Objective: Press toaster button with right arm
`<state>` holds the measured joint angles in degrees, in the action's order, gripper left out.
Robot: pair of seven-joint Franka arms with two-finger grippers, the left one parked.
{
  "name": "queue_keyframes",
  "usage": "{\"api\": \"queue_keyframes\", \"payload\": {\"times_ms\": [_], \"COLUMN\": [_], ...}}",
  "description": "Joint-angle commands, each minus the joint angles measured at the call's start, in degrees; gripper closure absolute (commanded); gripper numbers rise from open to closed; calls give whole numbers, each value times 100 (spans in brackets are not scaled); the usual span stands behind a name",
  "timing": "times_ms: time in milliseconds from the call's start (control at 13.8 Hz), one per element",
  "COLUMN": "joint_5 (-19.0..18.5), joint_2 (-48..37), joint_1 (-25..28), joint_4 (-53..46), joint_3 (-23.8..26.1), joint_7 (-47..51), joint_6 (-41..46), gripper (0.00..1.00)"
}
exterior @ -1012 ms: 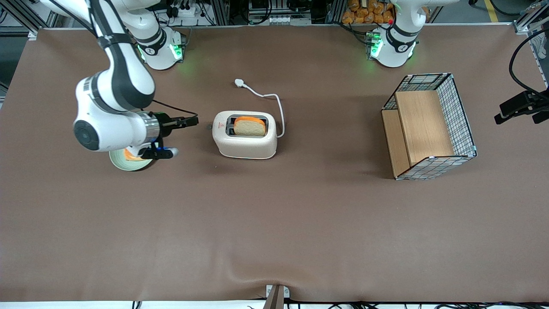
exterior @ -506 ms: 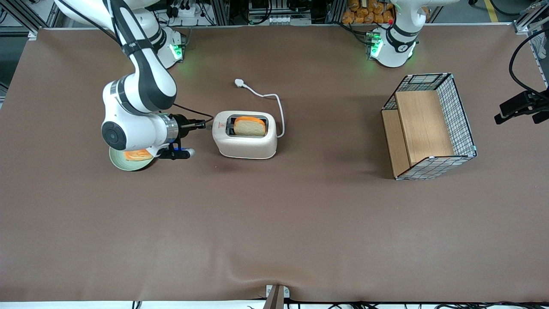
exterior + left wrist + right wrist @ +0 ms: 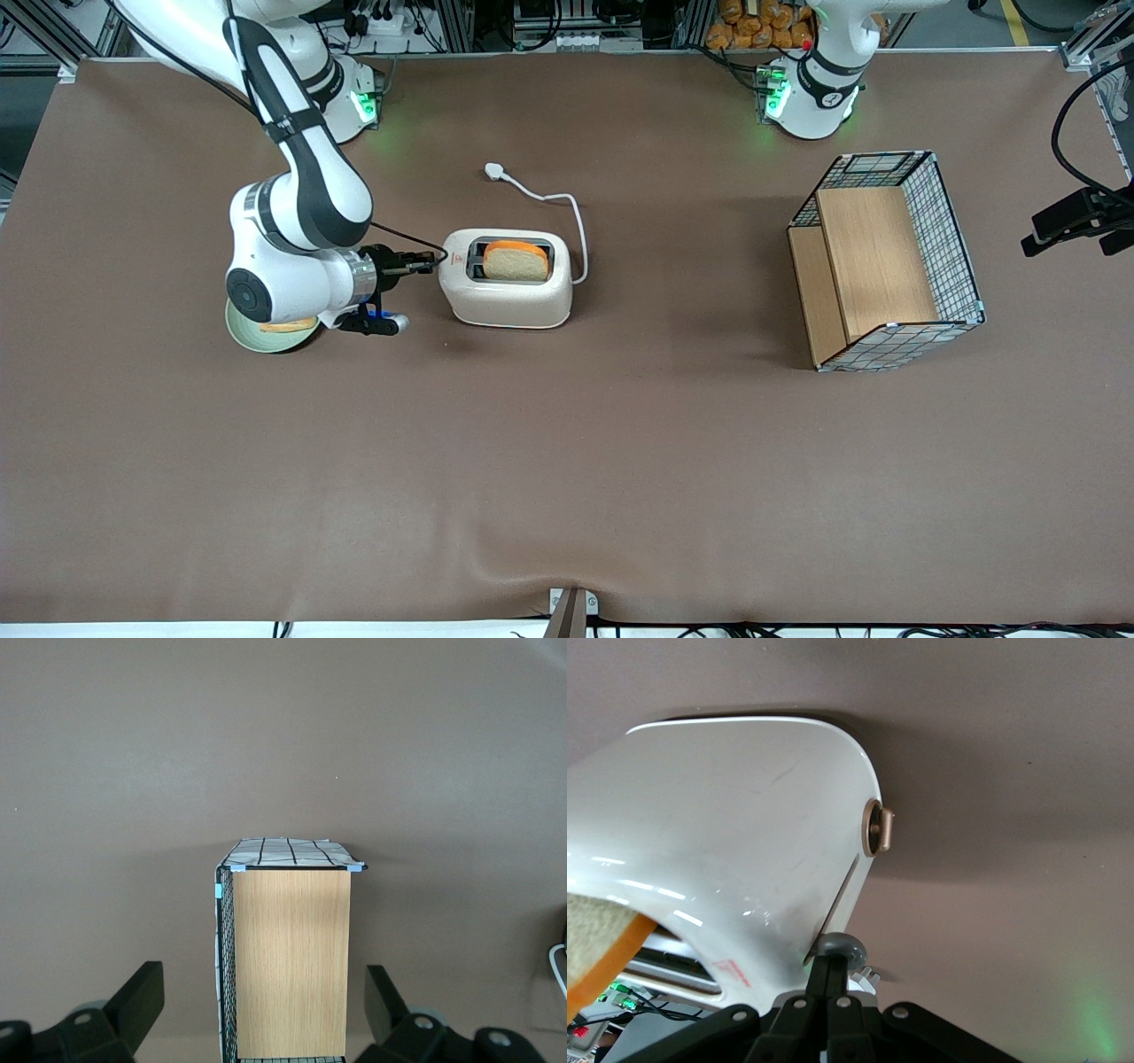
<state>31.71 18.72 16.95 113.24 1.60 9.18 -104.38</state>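
A robotics lab, my base (image 3: 332, 97) with green status lights bolted at a brown-covered test table (image 3: 567, 461), aluminium framing (image 3: 62, 40) and cabling at its edge, my gripper (image 3: 431, 260) at the toaster (image 3: 507, 301).

the gripper (image 3: 431, 259) meets the toaster (image 3: 507, 288) at its narrow end.
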Motion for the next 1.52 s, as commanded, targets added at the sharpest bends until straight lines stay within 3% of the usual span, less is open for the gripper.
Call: {"api": "queue_keyframes", "payload": {"times_ms": [0, 723, 1446], "joint_5": [187, 476, 485], "joint_2": [70, 465, 922], "joint_1": [28, -25, -60], "joint_4": [58, 58, 58], "joint_3": [-28, -28, -28], "joint_7": [40, -30, -75], "joint_6": [-91, -302, -688], "gripper": [96, 95, 95]}}
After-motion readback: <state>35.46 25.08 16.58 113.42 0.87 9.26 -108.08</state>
